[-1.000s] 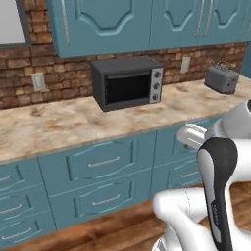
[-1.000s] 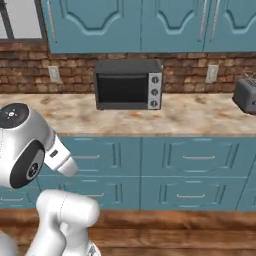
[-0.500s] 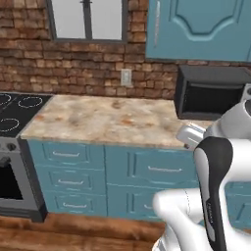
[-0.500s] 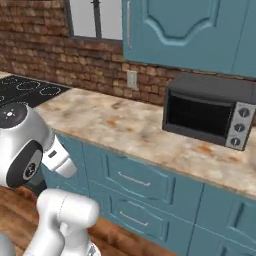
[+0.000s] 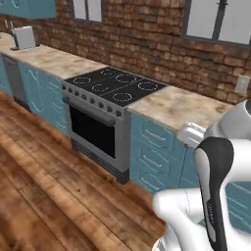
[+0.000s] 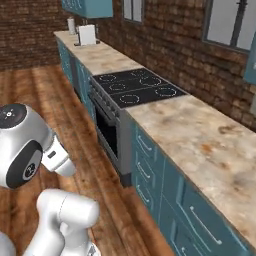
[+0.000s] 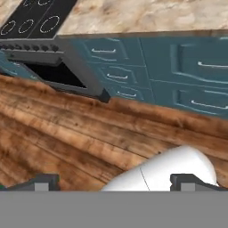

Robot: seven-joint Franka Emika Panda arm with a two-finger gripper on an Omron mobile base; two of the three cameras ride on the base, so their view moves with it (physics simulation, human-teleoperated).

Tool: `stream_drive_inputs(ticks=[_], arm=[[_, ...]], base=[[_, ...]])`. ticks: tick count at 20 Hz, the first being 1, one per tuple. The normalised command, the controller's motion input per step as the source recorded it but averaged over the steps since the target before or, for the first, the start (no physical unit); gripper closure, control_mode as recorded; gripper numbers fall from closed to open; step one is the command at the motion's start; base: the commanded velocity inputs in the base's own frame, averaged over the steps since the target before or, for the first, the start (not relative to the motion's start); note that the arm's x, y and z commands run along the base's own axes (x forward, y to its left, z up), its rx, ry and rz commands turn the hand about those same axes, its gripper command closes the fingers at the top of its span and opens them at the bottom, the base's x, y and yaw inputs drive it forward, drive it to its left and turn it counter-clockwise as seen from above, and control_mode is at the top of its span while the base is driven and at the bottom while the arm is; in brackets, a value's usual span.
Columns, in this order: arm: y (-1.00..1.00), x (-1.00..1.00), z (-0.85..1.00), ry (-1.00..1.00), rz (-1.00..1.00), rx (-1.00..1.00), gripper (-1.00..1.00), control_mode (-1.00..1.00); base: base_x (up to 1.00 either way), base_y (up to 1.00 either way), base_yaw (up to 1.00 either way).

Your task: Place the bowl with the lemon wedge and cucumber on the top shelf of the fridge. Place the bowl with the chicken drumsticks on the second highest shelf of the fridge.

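Observation:
Both bowls and the fridge are out of view. My gripper hangs low over the wooden floor, facing the cabinet fronts. Its two dark fingertips stand far apart, so it is open and holds nothing. The white arm rises folded at the lower right of the left base view and at the lower left of the right base view.
A black cooktop with an oven door under it sits in the stone counter. Teal drawers line the counter's front. A white appliance stands at the counter's far end. Open wooden floor lies to the left.
The whole picture has shifted, so the camera has swung left along the counter. The microwave has left the frame and the cooktop has come in. The gripper stays open.

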Motion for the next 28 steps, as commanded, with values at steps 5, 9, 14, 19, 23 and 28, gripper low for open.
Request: stream_drive_inputs(ticks=[5, 9, 14, 19, 23, 28], arm=[[0.0, 0.0, 0.0, 0.0, 0.0, 0.0, -1.0, 1.0], [0.0, 0.0, 0.0, 0.0, 0.0, 0.0, -1.0, 1.0], [0.0, 0.0, 0.0, 0.0, 0.0, 0.0, -1.0, 1.0], [0.0, 0.0, 0.0, 0.0, 0.0, 0.0, -1.0, 1.0], [0.0, 0.0, 0.0, 0.0, 0.0, 0.0, -1.0, 1.0], [0.0, 0.0, 0.0, 0.0, 0.0, 0.0, -1.0, 1.0]], base=[[0.0, 0.62, 0.88], [0.27, 0.99, 0.63], [0.99, 0.47, 0.29], [1.0, -0.27, 0.09], [1.0, -0.18, 0.04], [1.0, -0.28, 0.03]])
